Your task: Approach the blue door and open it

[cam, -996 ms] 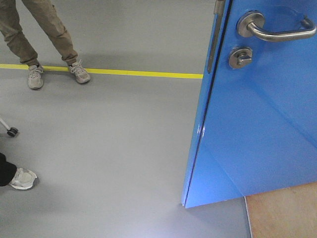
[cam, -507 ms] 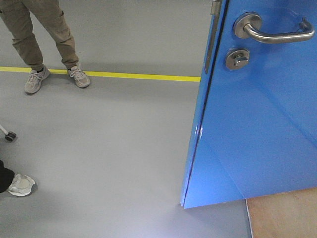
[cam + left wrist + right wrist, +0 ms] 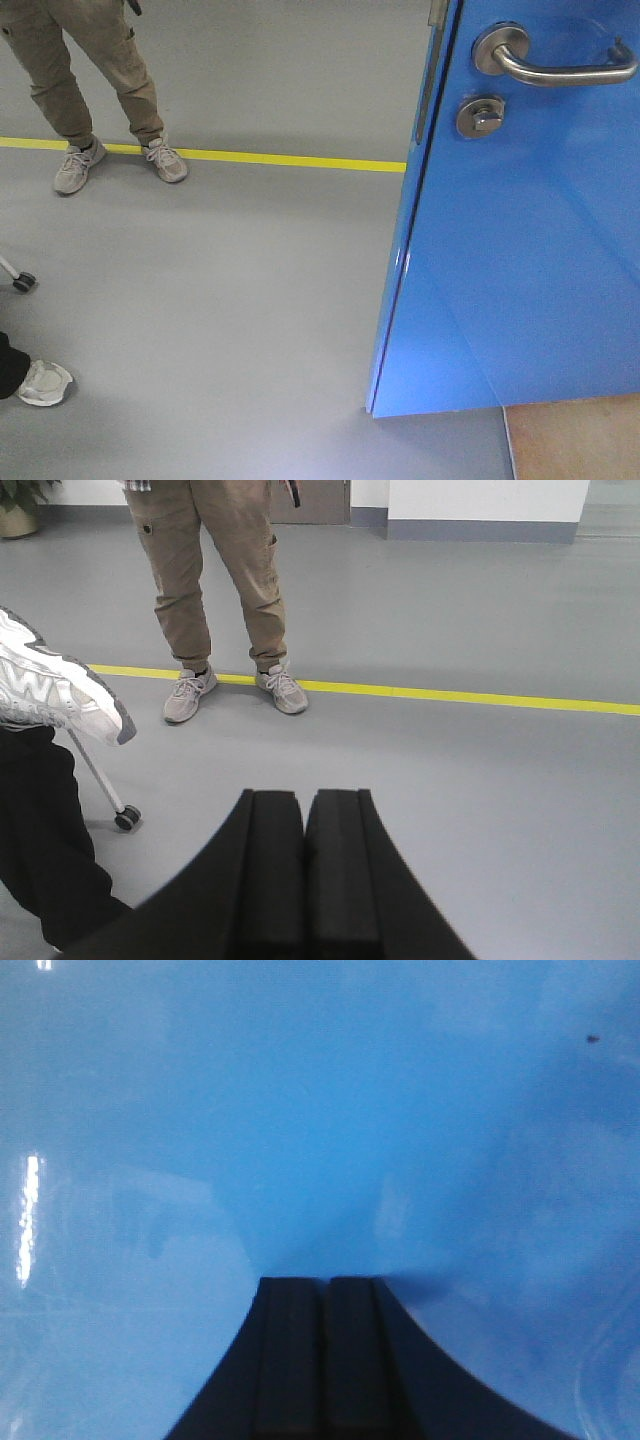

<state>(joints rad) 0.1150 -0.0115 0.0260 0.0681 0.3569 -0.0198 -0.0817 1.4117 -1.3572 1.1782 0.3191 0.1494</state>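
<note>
The right gripper has its pads pressed together, empty, and points straight at the blue door, which fills its view; whether it touches I cannot tell. The left gripper is also closed and empty, over gray floor. In the front view the door takes the right side, its edge facing open floor. Its handle and lock sit upper right. At the left edge are a small wheel and a shoe; farther, a person stands at the yellow line.
</note>
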